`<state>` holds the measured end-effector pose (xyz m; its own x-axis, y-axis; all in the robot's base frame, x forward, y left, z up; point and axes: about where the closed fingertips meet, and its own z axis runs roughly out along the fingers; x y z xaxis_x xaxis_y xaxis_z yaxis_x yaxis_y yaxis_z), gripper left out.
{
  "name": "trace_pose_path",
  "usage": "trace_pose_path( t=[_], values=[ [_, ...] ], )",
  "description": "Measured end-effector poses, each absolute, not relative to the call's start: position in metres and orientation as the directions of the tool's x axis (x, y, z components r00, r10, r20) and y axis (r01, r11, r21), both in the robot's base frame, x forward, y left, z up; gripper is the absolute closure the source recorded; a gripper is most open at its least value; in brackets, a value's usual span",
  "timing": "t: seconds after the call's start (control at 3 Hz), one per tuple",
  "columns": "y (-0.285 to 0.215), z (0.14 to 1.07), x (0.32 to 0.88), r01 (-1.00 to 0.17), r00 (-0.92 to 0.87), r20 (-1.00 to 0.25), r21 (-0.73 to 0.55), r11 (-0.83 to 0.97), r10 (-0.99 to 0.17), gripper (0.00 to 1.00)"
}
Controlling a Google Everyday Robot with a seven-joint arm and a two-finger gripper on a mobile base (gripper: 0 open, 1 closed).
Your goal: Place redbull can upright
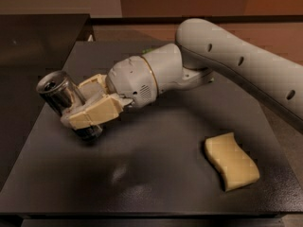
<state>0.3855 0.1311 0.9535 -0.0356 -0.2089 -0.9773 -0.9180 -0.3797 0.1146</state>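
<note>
Camera view: yellow wavy foam sponge (232, 161) front right on dark matte tabletop (156, 188), well apart from action.
Slim silver-and-dark-blue redbull can (64, 97) mid-left, tilted, silver top up-left; lower end contact with table unclear.
Risk: release while tilted, can tips, rolls off left edge.
Cream two-finger gripper (80, 109) clamped across can mid-body.
White jointed arm (227, 60) behind.

Dim, warm light from overhead. Soft shadow under the gripper (78, 115) at 9 o'clock; the redbull can (57, 92) it clamps glints.
</note>
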Motion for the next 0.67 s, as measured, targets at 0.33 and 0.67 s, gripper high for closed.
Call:
trace_pose_path(
  t=[0.33,0.67],
  values=[
    [0.125,0.941,0.393,-0.933,-0.049,-0.982,0.110,-0.344,-0.180,1.00],
    [0.116,0.928,0.403,-0.947,-0.080,-0.985,0.123,-0.298,-0.153,1.00]
  ],
)
